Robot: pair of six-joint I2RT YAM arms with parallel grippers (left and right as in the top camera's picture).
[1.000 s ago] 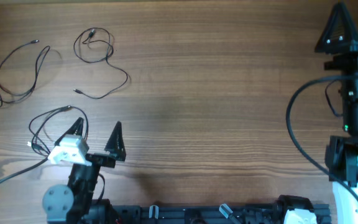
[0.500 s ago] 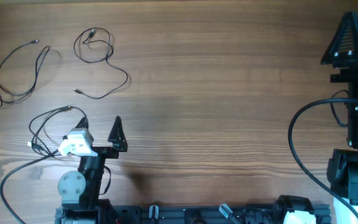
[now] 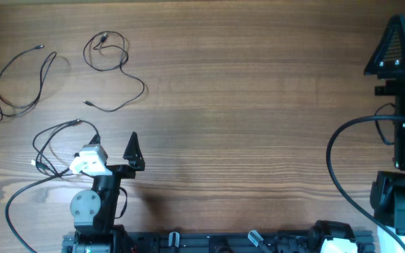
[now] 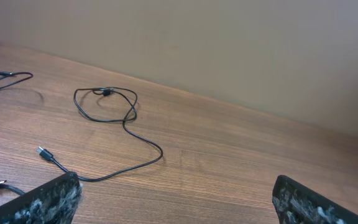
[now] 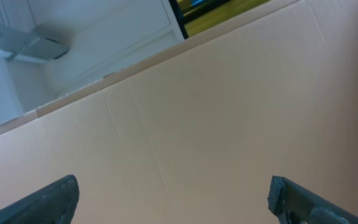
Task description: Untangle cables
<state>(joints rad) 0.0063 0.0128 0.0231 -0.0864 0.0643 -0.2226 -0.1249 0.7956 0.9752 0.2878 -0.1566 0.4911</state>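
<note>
Three thin black cables lie apart on the wooden table. One cable is looped at the far left. A second cable curls to its right; in the left wrist view this cable lies ahead of my fingers. A third cable loops beside my left gripper, partly hidden under the wrist camera. My left gripper is open above the table with nothing between its fingers. My right gripper is open and empty at the far right edge, facing a beige wall; one of its fingers shows from overhead.
A thick black lead runs from the left wrist camera toward the front edge. Another thick lead arcs beside the right arm. A beige cardboard wall stands along the table's far side.
My left arm has moved down and turned slightly. My right arm has shifted right, so one finger now leaves the overhead view. The cables have not moved.
</note>
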